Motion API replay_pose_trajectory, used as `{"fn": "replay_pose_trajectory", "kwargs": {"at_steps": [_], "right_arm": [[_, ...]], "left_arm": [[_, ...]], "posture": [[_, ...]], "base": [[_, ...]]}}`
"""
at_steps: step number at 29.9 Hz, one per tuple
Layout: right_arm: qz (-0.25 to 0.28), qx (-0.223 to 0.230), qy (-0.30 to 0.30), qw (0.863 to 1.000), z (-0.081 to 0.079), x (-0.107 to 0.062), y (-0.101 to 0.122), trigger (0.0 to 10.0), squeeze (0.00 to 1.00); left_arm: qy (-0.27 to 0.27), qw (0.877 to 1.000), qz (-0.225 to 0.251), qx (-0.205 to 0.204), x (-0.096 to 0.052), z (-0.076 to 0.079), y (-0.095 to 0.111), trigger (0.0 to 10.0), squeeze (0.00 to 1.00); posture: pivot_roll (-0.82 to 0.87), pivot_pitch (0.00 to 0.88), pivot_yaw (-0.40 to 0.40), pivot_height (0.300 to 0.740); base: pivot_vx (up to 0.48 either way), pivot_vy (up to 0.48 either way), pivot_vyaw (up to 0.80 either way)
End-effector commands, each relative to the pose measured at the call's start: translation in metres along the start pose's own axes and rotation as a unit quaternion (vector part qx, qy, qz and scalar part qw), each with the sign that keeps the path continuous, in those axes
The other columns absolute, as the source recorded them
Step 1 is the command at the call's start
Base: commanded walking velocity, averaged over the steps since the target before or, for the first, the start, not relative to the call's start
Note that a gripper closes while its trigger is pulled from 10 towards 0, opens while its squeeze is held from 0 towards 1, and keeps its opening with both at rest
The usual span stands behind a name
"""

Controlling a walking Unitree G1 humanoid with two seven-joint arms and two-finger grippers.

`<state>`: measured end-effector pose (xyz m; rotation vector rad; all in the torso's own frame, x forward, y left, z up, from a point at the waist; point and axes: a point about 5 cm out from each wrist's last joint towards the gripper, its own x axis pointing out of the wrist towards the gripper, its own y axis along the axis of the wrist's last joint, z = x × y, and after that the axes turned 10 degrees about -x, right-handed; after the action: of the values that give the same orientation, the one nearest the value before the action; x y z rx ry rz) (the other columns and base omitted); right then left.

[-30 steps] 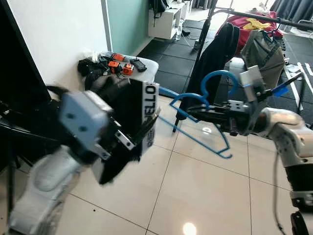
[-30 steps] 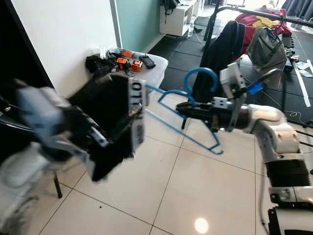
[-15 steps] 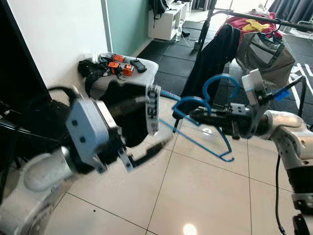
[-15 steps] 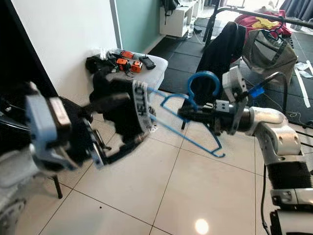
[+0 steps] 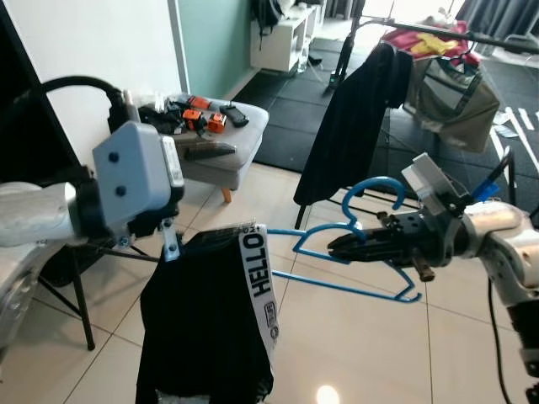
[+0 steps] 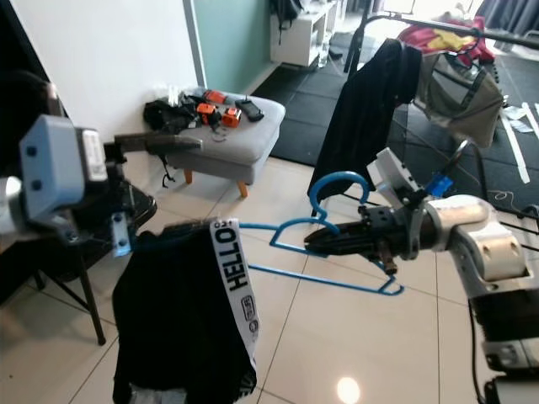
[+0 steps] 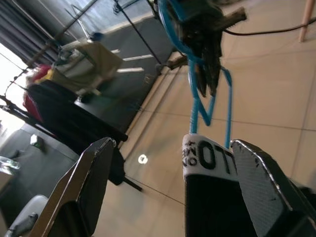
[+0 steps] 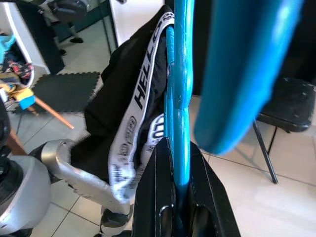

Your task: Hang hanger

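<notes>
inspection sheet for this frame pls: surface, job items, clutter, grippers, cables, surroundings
Surface: beige tiled floor, glossy, with a light reflection.
Job's things: blue hanger held roughly level; black garment with a white HELLO waistband hangs off its far end.
Clutter: grey ottoman carrying orange and black items.
Grippers: right gripper shut on the hanger below its hook; left gripper open, fingers either side of the waistband.
Cables: black cable looping over the left arm; thin cable along the right forearm.
Surroundings: clothes rack with a black coat and other garments, white wall, dark floor mats, folding chair at the robot's left.
</notes>
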<state>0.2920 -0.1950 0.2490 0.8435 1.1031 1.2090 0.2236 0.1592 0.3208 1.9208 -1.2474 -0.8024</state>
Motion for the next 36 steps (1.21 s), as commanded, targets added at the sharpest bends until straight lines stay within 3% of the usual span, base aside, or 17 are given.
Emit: {"fn": "replay_pose_trajectory", "kwargs": {"at_steps": [1,5,12,14,16,17,36], "right_arm": [[0.003,-0.018,0.009,1.0,0.0,0.002,0.007,10.0,0.0],[0.006,-0.025,0.013,1.0,0.0,0.005,0.009,10.0,0.0],[0.009,-0.032,0.022,0.999,-0.002,0.008,0.014,10.0,0.0],[0.013,-0.039,0.028,0.999,-0.003,0.01,0.018,10.0,0.0],[0.016,-0.042,0.029,0.999,-0.004,0.011,0.019,10.0,0.0],[0.018,-0.044,0.031,0.998,-0.004,0.012,0.021,10.0,0.0],[0.019,-0.052,0.004,0.998,0.0,0.017,0.019,10.0,0.0]], "left_arm": [[-0.025,1.0,-0.015,-0.006,-0.003,0.002,0.001,10.0,0.0],[-0.062,0.996,-0.06,-0.019,-0.006,0.002,-0.006,10.0,0.0],[-0.062,0.996,-0.061,-0.021,0.001,0.002,-0.013,10.0,0.0],[-0.052,0.997,-0.052,-0.027,0.008,0.0,-0.018,8.1,0.0],[-0.047,0.997,-0.051,-0.028,0.012,0.0,-0.021,7.6,0.0],[-0.04,0.998,-0.044,-0.031,0.015,-0.002,-0.022,0.0,0.0],[-0.066,0.993,-0.076,-0.063,0.018,0.007,-0.039,0.0,0.0]], "posture": [[-0.01,0.04,-0.008,0.74],[-0.01,0.04,-0.003,0.74],[-0.02,0.039,-0.002,0.74],[-0.02,0.041,0.003,0.74],[-0.02,0.041,0.003,0.74],[-0.02,0.041,0.002,0.74],[-0.03,0.049,-0.004,0.74]], "base": [[0.0,0.0,0.0],[0.0,0.0,0.0],[0.0,0.0,0.0],[0.0,0.0,0.0],[0.0,0.0,0.0],[0.0,0.0,0.0],[0.0,0.0,0.0]]}}
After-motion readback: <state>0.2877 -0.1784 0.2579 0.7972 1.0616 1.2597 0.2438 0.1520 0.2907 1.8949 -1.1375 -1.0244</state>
